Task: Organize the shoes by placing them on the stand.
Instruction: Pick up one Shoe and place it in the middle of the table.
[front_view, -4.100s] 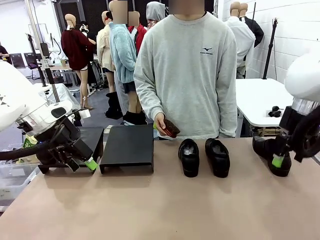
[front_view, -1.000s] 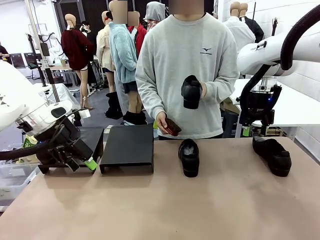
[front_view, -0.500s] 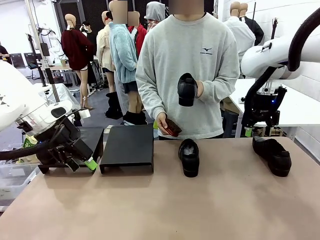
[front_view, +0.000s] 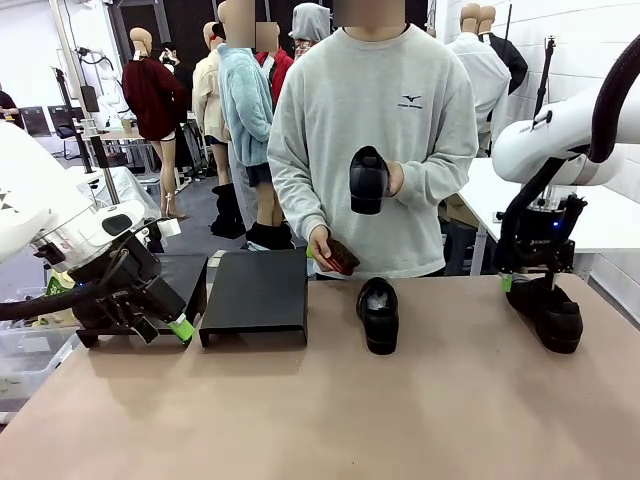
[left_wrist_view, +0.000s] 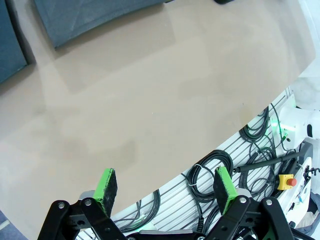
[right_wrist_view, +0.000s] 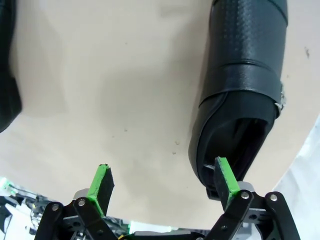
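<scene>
Black glossy shoes: one (front_view: 378, 313) lies at the table's middle, another (front_view: 548, 312) at the right, and the person's raised hand holds a third (front_view: 368, 180) at chest height. My right gripper (front_view: 525, 284) hangs open just above the right shoe's heel end. In the right wrist view this gripper (right_wrist_view: 162, 180) has the shoe (right_wrist_view: 240, 95) beside its right finger, not between the pads, and the middle shoe (right_wrist_view: 7, 75) at the left edge. My left gripper (front_view: 180, 328) is open and empty at the table's left, over bare tabletop (left_wrist_view: 167, 186). The black stand (front_view: 255, 293) has nothing on it.
A second dark stand (front_view: 185, 278) sits behind my left arm. The person's lower hand (front_view: 325, 248) holds a small brown object over the table's far edge. A white table (front_view: 520, 200) stands behind at the right. Cables (left_wrist_view: 215, 170) hang below the table's near edge.
My right arm has come down and rightward to the right shoe's heel. The person's raised shoe has drifted slightly left. The left arm has not moved.
</scene>
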